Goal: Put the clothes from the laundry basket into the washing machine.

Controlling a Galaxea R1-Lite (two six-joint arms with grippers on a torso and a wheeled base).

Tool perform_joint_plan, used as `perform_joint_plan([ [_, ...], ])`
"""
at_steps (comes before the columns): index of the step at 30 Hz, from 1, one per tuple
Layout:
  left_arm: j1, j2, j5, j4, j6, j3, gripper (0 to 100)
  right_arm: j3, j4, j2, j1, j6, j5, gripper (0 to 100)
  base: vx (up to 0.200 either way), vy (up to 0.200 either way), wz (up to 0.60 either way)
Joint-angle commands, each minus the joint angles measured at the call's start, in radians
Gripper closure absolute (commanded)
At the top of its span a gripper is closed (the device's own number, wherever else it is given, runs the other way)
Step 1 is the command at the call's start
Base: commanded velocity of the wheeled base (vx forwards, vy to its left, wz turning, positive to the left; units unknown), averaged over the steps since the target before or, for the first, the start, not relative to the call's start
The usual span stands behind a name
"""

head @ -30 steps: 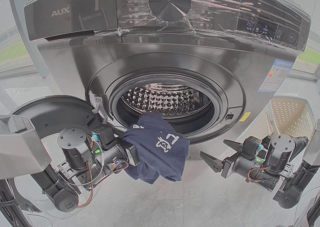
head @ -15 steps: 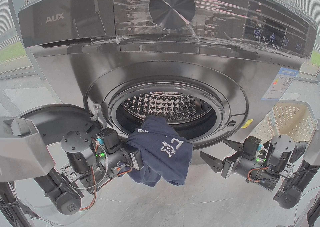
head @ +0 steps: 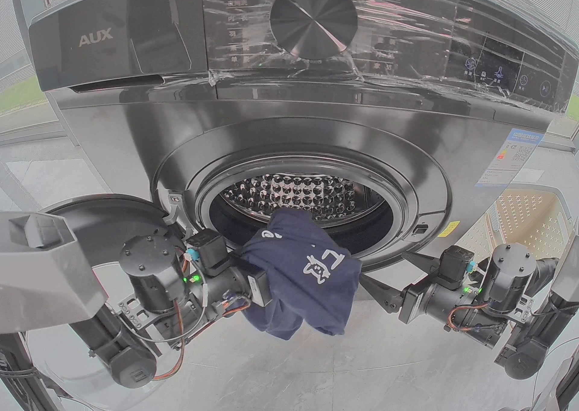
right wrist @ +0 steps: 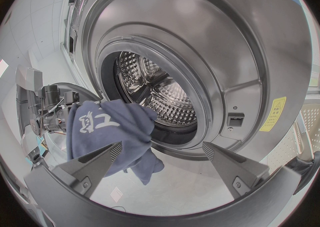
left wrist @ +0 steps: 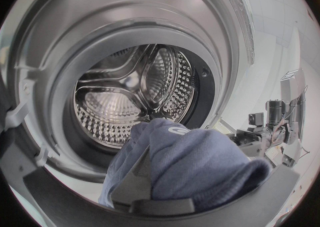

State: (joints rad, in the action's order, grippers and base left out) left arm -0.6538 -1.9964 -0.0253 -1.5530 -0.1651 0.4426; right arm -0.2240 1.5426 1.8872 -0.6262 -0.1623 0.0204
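Left gripper [left wrist: 166,167] clamped on navy cloth garment with white print [head: 307,267], at dark grey metal washing machine's [head: 151,123] open port lip. Right gripper [right wrist: 161,147] spread wide, empty, nearby.

A navy garment [left wrist: 206,164] is being gripped by the left gripper [left wrist: 156,171], with cloth being bunched over one grey finger [left wrist: 133,181] and the other being hidden beneath it. The garment is being held just before the open mouth of the washing machine [left wrist: 133,11], whose steel drum [left wrist: 113,104] is being shown beyond. The right gripper [left wrist: 245,137] is being seen farther off to the right.
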Motion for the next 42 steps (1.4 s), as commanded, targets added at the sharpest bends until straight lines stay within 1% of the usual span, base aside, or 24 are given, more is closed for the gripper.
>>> perform_joint_plan([
  [1,0.006,-0.148,-0.010,-0.007,0.067,0.162,100,0.005,0.001,-0.025,-0.017,0.001,0.004,0,0.000,0.000,0.00],
  [2,0.013,-0.191,-0.025,-0.007,0.070,0.203,100,0.008,0.001,-0.025,-0.024,0.000,0.006,0,0.000,0.000,0.00],
  [4,0.014,-0.226,-0.042,-0.006,0.061,0.269,100,0.008,0.001,-0.027,-0.029,0.000,0.006,0,0.000,0.000,0.00],
  [7,0.017,-0.305,-0.038,-0.004,0.045,0.421,100,0.008,0.001,-0.028,-0.032,0.000,0.006,0,0.000,0.000,0.00],
  [8,0.017,-0.305,-0.038,-0.004,0.045,0.421,100,0.008,0.001,-0.028,-0.032,0.000,0.006,0,0.000,0.000,0.00],
  [9,0.023,-0.372,-0.027,-0.002,0.029,0.556,100,0.008,0.001,-0.028,-0.032,0.000,0.006,0,0.000,0.000,0.00],
  [11,0.048,-0.421,-0.010,0.008,0.026,0.650,100,0.009,0.001,-0.028,-0.032,0.000,0.006,0,0.000,0.000,0.00],
  [14,0.053,-0.438,-0.007,0.059,0.010,0.680,100,0.009,0.001,-0.028,-0.032,0.000,0.004,0,0.000,0.000,0.00],
  [15,0.053,-0.443,-0.007,0.080,-0.007,0.690,100,0.009,0.001,-0.028,-0.032,0.000,0.004,0,0.000,0.000,0.00],
  [17,0.049,-0.444,-0.004,0.106,-0.027,0.717,100,0.009,0.001,-0.027,-0.032,0.000,0.003,0,0.000,0.000,0.00],
  [20,0.048,-0.449,-0.004,0.146,-0.033,0.766,100,0.008,0.001,-0.022,-0.032,0.000,0.003,0,0.000,0.000,0.00],
  [21,0.051,-0.456,-0.002,0.198,-0.033,0.823,100,0.008,0.001,-0.019,-0.033,0.000,0.003,0,0.000,0.000,0.00],
  [23,0.051,-0.464,0.001,0.257,-0.036,0.890,100,0.008,0.001,-0.017,-0.040,-0.002,0.004,0,0.000,0.000,0.00],
  [24,0.051,-0.464,0.001,0.261,-0.036,0.895,100,0.009,0.001,-0.017,-0.040,-0.002,0.004,0,0.000,0.000,0.00],
  [25,0.051,-0.486,0.008,0.335,-0.036,0.979,100,0.009,0.001,-0.016,-0.040,-0.002,0.006,0,0.000,0.000,0.00],
  [26,0.049,-0.490,0.013,0.349,-0.036,0.995,100,0.009,0.001,-0.017,-0.040,-0.002,0.006,0,0.000,0.000,0.00],
  [28,0.049,-0.519,0.045,0.413,-0.034,1.078,100,0.009,0.001,-0.016,-0.041,-0.002,0.006,0,0.000,0.000,0.00],
  [29,0.049,-0.519,0.045,0.413,-0.034,1.078,100,0.009,0.001,-0.016,-0.041,-0.002,0.006,0,0.000,0.000,0.00],
  [31,0.053,-0.567,0.067,0.462,-0.036,1.182,100,0.009,0.001,-0.017,-0.041,-0.002,0.006,0,0.000,0.000,0.00],
  [35,0.079,-0.608,0.104,0.522,-0.040,1.294,100,0.008,0.001,-0.020,-0.043,-0.002,0.006,0,0.000,0.000,0.00],
  [38,0.091,-0.634,0.153,0.564,-0.042,1.371,100,0.009,0.001,-0.016,-0.043,-0.002,0.006,0,0.000,0.000,0.00],
  [39,0.097,-0.642,0.179,0.582,-0.042,1.406,100,0.009,0.001,-0.016,-0.046,-0.002,0.006,0,0.000,0.000,0.00],
  [40,0.100,-0.644,0.188,0.587,-0.044,1.418,100,0.009,0.001,-0.016,-0.046,-0.002,0.006,0,0.000,0.000,0.00],
  [42,0.105,-0.653,0.209,0.607,-0.057,1.464,100,0.009,0.001,-0.016,-0.046,-0.002,0.006,0,0.000,0.000,0.00],
])
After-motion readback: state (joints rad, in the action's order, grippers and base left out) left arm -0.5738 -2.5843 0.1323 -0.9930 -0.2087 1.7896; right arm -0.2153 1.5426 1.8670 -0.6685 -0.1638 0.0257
